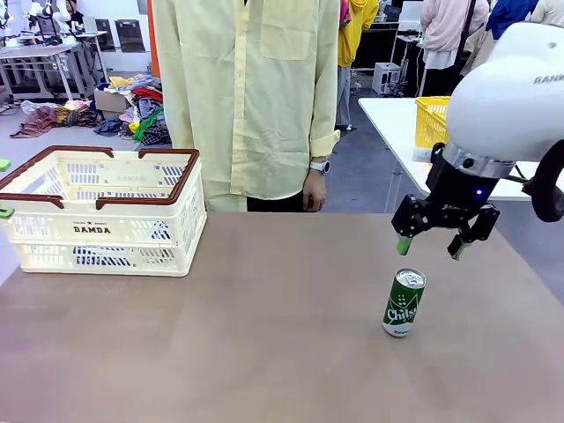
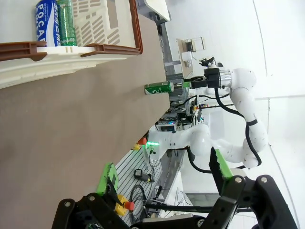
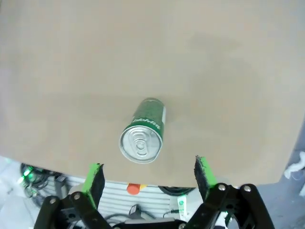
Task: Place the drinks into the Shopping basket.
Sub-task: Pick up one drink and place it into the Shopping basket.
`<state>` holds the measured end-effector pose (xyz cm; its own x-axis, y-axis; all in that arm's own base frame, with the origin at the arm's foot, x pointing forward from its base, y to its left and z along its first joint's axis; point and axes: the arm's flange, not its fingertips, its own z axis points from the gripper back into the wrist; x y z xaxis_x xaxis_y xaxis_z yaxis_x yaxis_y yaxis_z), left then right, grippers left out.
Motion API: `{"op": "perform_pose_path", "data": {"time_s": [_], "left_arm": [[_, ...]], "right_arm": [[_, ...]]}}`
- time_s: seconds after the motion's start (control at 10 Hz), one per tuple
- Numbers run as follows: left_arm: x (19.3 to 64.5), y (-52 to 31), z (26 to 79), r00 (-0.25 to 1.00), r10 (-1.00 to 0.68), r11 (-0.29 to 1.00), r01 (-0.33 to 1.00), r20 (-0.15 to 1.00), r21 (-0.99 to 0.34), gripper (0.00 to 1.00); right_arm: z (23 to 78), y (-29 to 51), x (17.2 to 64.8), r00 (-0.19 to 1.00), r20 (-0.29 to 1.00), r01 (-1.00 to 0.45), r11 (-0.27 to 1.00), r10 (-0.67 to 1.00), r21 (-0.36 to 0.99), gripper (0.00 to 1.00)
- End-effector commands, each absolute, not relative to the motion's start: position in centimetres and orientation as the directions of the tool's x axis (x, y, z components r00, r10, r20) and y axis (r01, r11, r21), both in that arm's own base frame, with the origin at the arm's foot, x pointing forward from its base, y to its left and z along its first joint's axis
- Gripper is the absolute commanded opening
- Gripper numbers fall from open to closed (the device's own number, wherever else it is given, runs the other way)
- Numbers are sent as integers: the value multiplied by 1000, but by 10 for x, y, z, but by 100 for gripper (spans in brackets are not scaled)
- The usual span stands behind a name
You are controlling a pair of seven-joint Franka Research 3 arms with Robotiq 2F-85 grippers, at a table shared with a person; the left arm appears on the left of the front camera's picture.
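While the person [image 1: 251, 97] in a pale yellow shirt stands at the far side of the table [image 1: 264, 335], the front view shows the right gripper [image 1: 431, 245] hanging just above and behind a green can [image 1: 404, 303] that stands upright on the table's right part; its jaws are apart and hold nothing. The cream shopping basket [image 1: 101, 231] sits at the far left, well apart from that can.

From the left wrist, the left gripper [image 2: 164, 179] is spread wide and empty, off the table's edge. Beyond it, a blue can [image 2: 46, 22] and a green bottle-like drink [image 2: 66, 23] lie inside the basket.

From the right wrist, the green can's silver top lies between the open green pads [image 3: 94, 174], below them.
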<state>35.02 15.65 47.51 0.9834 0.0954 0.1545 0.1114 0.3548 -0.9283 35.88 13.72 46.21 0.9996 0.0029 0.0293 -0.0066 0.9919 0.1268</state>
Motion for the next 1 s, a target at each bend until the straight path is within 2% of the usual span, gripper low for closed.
{"op": "perform_pose_path", "data": {"time_s": [0.0,0.1,0.4,0.9], "left_arm": [[347,157,478,985,93,355,102,143,-929,100],[347,157,478,985,93,355,102,143,-929,100],[347,157,478,985,93,355,102,143,-929,100],[347,157,478,985,93,355,102,143,-929,100]], "right_arm": [[450,167,355,995,19,96,995,-96,-39,100],[439,179,347,991,31,129,987,-126,-91,100],[409,189,332,979,87,194,974,-184,-120,100],[365,178,339,984,61,168,985,-166,-28,100]]}}
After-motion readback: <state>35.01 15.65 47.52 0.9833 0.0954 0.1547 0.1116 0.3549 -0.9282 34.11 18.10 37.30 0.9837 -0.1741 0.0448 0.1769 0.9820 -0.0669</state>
